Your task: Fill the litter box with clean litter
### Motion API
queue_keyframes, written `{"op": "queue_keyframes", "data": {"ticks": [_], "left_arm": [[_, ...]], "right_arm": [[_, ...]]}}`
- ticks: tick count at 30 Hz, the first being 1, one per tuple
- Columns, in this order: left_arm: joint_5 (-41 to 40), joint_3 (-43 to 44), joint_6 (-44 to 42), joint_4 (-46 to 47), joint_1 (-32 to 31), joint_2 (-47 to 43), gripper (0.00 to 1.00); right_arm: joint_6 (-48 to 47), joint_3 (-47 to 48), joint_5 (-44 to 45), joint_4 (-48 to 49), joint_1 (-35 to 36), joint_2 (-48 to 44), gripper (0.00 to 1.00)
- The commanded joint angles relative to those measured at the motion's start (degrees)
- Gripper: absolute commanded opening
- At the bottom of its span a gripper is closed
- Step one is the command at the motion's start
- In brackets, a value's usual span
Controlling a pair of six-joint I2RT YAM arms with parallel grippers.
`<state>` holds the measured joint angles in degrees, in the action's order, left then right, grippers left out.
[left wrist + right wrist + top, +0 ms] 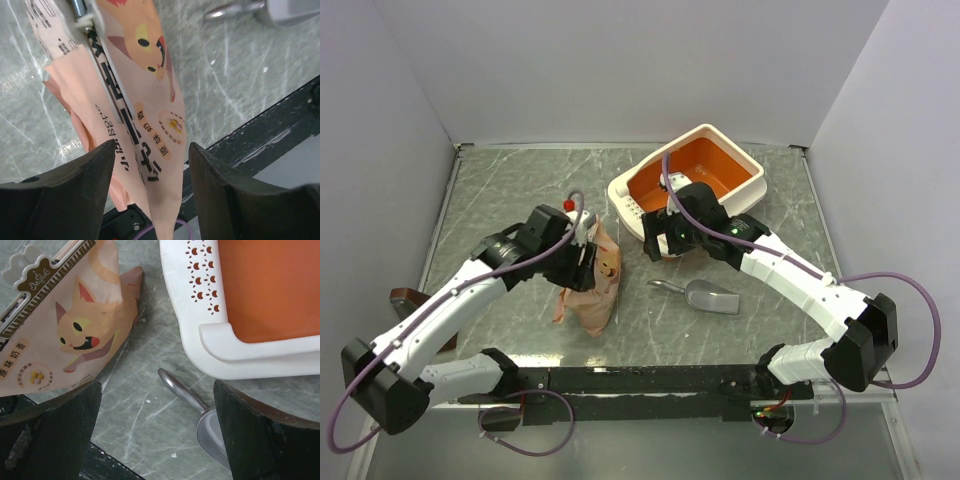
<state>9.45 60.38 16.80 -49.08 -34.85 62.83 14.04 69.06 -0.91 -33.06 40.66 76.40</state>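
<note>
Jaws of the left gripper [150, 192] stand partly apart astride the pink-orange printed bag [145, 80], which stands upright left of centre on the marbled table [510, 190]. In the left wrist view 1 finger overlaps the bag's side and a thin strip of background shows beside the other, so a firm hold cannot be made out. The overhead view hides these fingers under the wrist. What the bag contains is hidden in all 3 views.

Just right of the bag, toward the near edge, lies the grey metal scoop [705, 296], its handle pointing at the bag. The left wrist view cuts it off at the top.

The right gripper [160, 432] hangs spread wide and holds nothing. It is above the scoop's handle, between the bag and the litter box [192, 305]. That box sits angled at the far right of the table, its slotted cream end nearest this gripper. The right wrist view shows the small cut-outs in the rim. The orange inside is cropped there, and the overhead view shows most of it.
</note>
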Motion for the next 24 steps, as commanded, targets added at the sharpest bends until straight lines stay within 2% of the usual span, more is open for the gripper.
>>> {"op": "queue_keyframes", "data": {"ticks": [1, 3, 4, 6, 7, 9, 12, 17, 20, 23, 24], "left_arm": [[-6.5, 3.4, 1.1, -3.4, -3.6, 4.1, 0.63], [-9.3, 4.5, 1.7, -4.0, -4.4, 5.6, 0.57], [-9.3, 4.7, 1.9, -4.5, -5.0, 7.1, 0.48], [-11.5, 5.4, 2.4, -5.1, -5.5, 8.4, 0.34], [-12.8, 5.4, 2.9, -5.5, -5.9, 9.4, 0.19], [-13.8, 5.9, 3.2, -5.9, -6.5, 10.1, 0.04], [-15.8, 6.6, 3.0, -5.9, -7.5, 10.6, 0.01], [-26.5, 13.5, -0.7, -7.5, -9.2, 14.0, 0.01], [-29.2, 17.8, -7.5, -6.1, -9.2, 16.4, 0.01], [-28.5, 21.4, -16.2, -2.1, -9.1, 17.6, 0.01], [-26.8, 21.6, -22.9, 1.3, -9.1, 16.9, 0.01]], "right_arm": [[-0.4, -0.6, 0.2, 1.2, -0.1, -1.9, 1.0], [-0.2, -0.9, -0.1, 1.3, -0.1, -2.3, 1.0], [-0.2, -1.3, -0.6, 1.5, 0.0, -2.5, 1.0], [0.0, -1.6, -1.0, 1.7, 0.0, -2.7, 1.0], [0.0, -1.9, -1.1, 1.7, 0.0, -2.7, 1.0], [0.1, -2.4, -1.0, 1.7, 0.0, -3.1, 1.0], [0.1, -2.8, -0.5, 1.9, 0.0, -3.5, 1.0], [0.8, -2.1, 0.7, 1.3, 0.0, -3.1, 1.0], [1.5, -1.5, 2.5, 0.7, -0.1, -3.1, 1.0], [2.7, -0.7, 4.7, -0.7, -0.1, -3.8, 1.0], [3.0, -0.6, 5.2, -0.8, -0.1, -4.2, 1.0]]}}
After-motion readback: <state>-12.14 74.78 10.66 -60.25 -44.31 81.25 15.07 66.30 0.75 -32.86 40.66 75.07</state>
